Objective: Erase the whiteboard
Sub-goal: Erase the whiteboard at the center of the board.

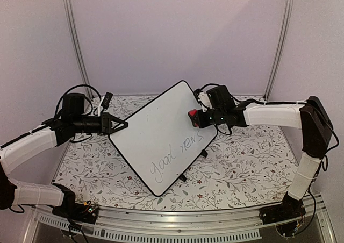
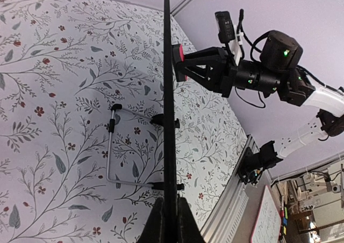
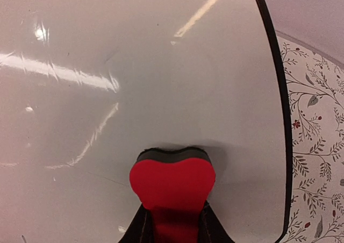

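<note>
Soft, even light
Glare streaks are seen on the whiteboard (image 3: 161,81), upper left; its edge is bowed.

Left gripper (image 1: 124,124) grips the whiteboard (image 1: 155,138); right gripper (image 1: 196,118) presses red eraser (image 1: 192,114) against it.

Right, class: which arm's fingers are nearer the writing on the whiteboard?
Right. The right fingers hold the eraser on the whiteboard close by the writing; the left fingers clamp its opposite edge.

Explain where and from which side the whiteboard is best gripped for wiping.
Probably the thin framed left edge of the whiteboard, approached edge-on from the left, jaws straddling it: the panel is flat and thin, and that side is clear of the writing. The left gripper clamps there.
</note>
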Robot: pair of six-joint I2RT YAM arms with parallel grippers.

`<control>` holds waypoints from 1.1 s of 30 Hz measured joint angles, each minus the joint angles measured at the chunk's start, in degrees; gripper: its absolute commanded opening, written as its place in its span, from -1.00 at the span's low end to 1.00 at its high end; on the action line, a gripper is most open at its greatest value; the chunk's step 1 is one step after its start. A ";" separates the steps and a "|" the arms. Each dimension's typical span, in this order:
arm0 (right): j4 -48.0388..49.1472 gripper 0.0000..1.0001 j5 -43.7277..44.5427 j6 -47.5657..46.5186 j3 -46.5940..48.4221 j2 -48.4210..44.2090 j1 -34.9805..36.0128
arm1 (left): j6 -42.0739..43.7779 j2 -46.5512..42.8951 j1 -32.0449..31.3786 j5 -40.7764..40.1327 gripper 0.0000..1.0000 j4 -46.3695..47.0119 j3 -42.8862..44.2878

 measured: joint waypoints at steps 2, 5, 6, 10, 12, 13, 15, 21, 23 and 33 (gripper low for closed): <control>0.76 -1.00 -0.26 0.02 -0.98 0.00 0.00 | -0.04 0.00 0.00 -0.15 -1.00 -0.04 0.00; 2.10 -1.00 -0.66 0.26 -3.15 -0.02 -0.04 | -0.37 0.00 0.00 -0.57 -1.00 -0.24 0.00; 2.78 -1.00 -0.83 0.42 -3.91 -0.09 -0.04 | -0.44 0.00 0.00 -0.68 -1.00 -0.31 0.00; 4.79 -1.00 -1.88 0.70 -6.73 -1.05 -0.24 | -0.44 0.02 0.00 -0.72 -1.00 -0.35 0.00; 5.42 -1.00 -2.16 0.85 -8.02 -1.44 -0.31 | -0.44 0.00 0.00 -0.72 -1.00 -0.35 0.00; 5.62 -1.00 -2.25 0.90 -8.68 -1.66 -0.35 | -0.44 0.02 0.00 -0.72 -1.00 -0.35 0.00; 5.81 -1.00 -2.47 0.98 -9.73 -2.05 -0.37 | -0.44 0.00 0.00 -0.72 -1.00 -0.35 0.00; 6.40 -1.00 -2.86 1.49 -12.00 -2.93 -0.37 | -0.44 0.00 0.00 -0.68 -1.00 -0.33 0.00; 6.43 -1.00 -2.97 1.57 -12.63 -3.17 -0.37 | -0.44 0.02 0.00 -0.68 -1.00 -0.33 0.00; 6.38 -1.00 -3.02 1.77 -16.68 -4.87 -0.37 | -0.42 0.02 0.00 -0.46 -1.00 -0.15 0.00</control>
